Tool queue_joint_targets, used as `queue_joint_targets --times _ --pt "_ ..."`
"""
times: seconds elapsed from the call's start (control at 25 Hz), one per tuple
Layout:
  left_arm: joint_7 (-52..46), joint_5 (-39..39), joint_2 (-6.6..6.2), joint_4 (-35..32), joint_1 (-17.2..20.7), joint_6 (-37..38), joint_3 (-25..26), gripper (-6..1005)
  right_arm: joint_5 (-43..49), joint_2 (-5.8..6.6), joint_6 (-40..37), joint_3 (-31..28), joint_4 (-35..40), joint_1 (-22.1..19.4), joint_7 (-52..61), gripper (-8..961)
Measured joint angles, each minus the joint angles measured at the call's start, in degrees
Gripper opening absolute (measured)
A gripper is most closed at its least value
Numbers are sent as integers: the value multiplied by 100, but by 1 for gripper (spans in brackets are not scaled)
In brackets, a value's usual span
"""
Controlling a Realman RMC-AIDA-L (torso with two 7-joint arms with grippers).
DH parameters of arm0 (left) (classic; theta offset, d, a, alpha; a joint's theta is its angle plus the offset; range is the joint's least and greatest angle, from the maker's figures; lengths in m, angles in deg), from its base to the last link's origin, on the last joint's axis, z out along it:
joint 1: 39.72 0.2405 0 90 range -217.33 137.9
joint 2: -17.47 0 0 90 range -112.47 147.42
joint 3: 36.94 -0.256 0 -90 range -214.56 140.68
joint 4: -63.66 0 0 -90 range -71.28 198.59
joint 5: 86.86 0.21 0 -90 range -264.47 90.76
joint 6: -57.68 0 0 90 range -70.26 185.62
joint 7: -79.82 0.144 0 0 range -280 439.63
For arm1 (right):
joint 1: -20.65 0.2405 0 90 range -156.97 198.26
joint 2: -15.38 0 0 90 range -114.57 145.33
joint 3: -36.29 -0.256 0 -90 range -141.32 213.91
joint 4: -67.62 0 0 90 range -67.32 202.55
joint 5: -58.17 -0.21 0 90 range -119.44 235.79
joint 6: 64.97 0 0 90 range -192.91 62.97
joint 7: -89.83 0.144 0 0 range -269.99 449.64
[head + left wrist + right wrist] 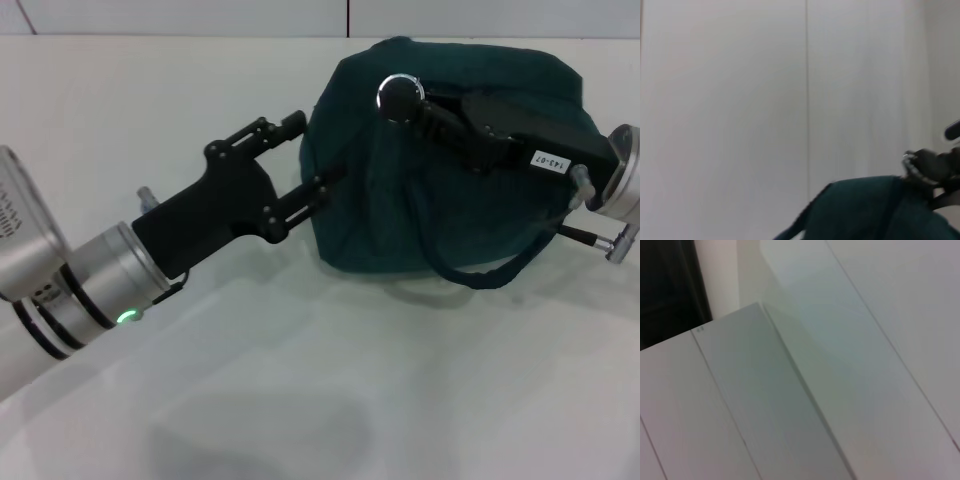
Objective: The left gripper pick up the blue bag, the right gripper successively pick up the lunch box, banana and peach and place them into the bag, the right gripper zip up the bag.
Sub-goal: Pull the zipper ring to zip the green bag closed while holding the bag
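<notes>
The blue bag (400,210) stands on the white table, bulging, with its top looking closed. It also shows in the left wrist view (870,210). My left gripper (318,152) is at the bag's left side, open, with its lower finger against the fabric. My right gripper (405,98) lies across the top of the bag, reaching towards its left end. In the left wrist view the right gripper (935,167) is beside a metal ring (910,160) on the bag's top. The lunch box, banana and peach are out of sight.
A loop handle (500,272) hangs down the bag's front right. The white table (300,380) stretches in front of the bag. A white wall (200,15) rises behind. The right wrist view shows white panels (790,405) and a dark patch at the top left.
</notes>
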Motion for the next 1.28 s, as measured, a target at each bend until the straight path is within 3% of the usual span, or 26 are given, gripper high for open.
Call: queue_joint_targets --times 0.24,0.68,0.96,1.28 --pt "11 -75 -1 -379 338 -162 10 622 5 49 -168 0 45 -174 45 41" --pt "4 138 -4 -394 183 -170 -56 618 -13 310 -369 -43 53 -761 123 41" --pt "-2 684 61 -330 -165 -189 -62 615 16 286 -363 -170 48 -856 114 41" --pt "-76 764 70 -315 -323 -199 -140 609 14 270 -338 -169 41 -859 86 40"
